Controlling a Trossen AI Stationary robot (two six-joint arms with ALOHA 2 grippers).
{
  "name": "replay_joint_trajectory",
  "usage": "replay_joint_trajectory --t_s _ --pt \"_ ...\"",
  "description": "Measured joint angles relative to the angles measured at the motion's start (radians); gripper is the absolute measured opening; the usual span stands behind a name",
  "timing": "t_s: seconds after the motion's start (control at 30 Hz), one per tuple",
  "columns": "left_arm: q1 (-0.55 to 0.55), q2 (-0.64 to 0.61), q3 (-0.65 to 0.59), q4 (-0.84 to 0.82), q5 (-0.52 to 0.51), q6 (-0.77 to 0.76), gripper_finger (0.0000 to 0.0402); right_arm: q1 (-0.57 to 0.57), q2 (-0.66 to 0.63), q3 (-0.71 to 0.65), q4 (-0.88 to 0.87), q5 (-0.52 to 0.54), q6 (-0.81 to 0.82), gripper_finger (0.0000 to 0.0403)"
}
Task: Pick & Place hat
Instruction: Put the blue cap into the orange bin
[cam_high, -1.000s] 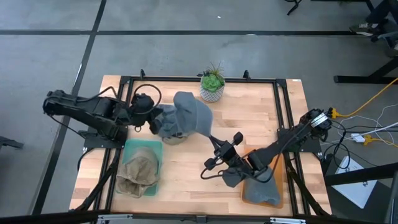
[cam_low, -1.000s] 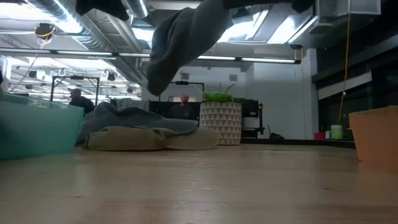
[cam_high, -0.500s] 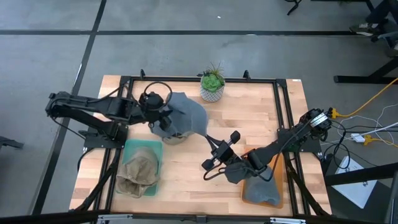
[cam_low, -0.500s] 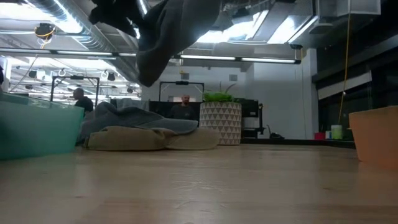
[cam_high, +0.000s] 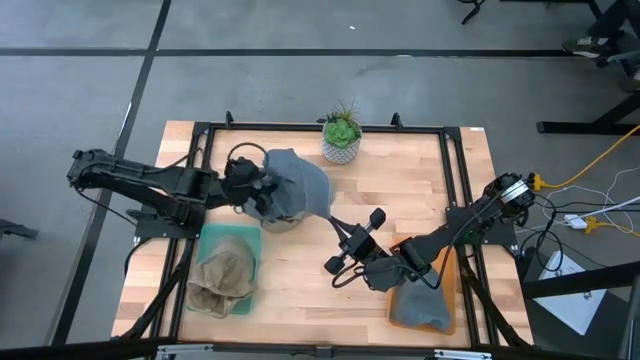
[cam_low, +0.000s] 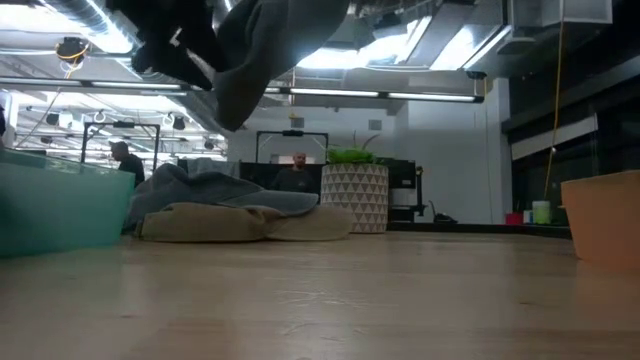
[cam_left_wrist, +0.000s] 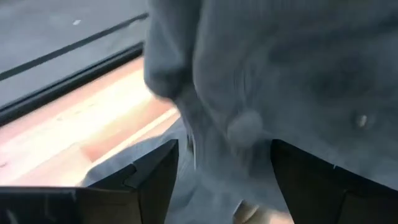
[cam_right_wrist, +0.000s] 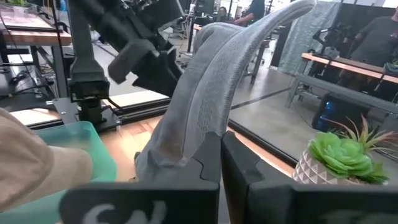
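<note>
Wooden tabletop (cam_high: 400, 190) lies bare at upper right; centre-left, a grey fabric hat (cam_high: 295, 185) hangs stretched, its edge pinched by the right gripper (cam_high: 345, 240), the wide-spread left gripper (cam_high: 262, 188) straddling it.

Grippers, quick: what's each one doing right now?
Left gripper: jaws open, straddling the grey hat, no grip.
Right gripper: closed on the grey hat's edge.
</note>
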Motion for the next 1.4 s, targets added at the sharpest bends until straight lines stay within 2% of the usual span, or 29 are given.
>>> replay_joint_trajectory --t_s 0.17,0.3,0.4,0.6,0.7,0.8,1.07,1.3,1.4 --pt "0.002 -0.134 -0.116 0.205 0.005 0.077 0.0249 0.000 0.000 0.000 0.003 -0.015 0.008 0.0003" --pt "0.023 -0.214 -0.196 0.302 0.116 0.087 0.0249 -0.006 0.000 0.000 0.009 -0.022 0.027 0.0004" --pt "0.042 -0.234 -0.262 0.401 0.198 0.093 0.0249 -0.017 -0.001 0.000 0.027 -0.048 0.030 0.0004" --pt "0.062 -0.239 -0.344 0.642 0.255 0.185 0.0242 -0.034 -0.002 0.000 0.092 -0.138 0.030 0.0004" --pt "0.067 -0.240 -0.344 0.650 0.263 0.195 0.0219 -0.033 -0.002 0.000 0.104 -0.137 0.022 0.0004" --pt "0.067 -0.243 -0.344 0.649 0.265 0.195 0.0179 -0.033 -0.002 0.000 0.113 -0.137 0.010 0.0004" --pt "0.066 -0.268 -0.344 0.613 0.316 0.203 0.0023 -0.033 -0.002 0.000 0.113 -0.135 0.010 0.0004" --pt "0.041 -0.323 -0.344 0.553 0.343 0.203 0.0015 -0.033 -0.002 0.000 0.111 -0.132 0.010 0.0004" --pt "0.009 -0.368 -0.344 0.522 0.342 0.203 0.0009 -0.032 -0.002 0.000 0.101 -0.091 0.008 0.0004"
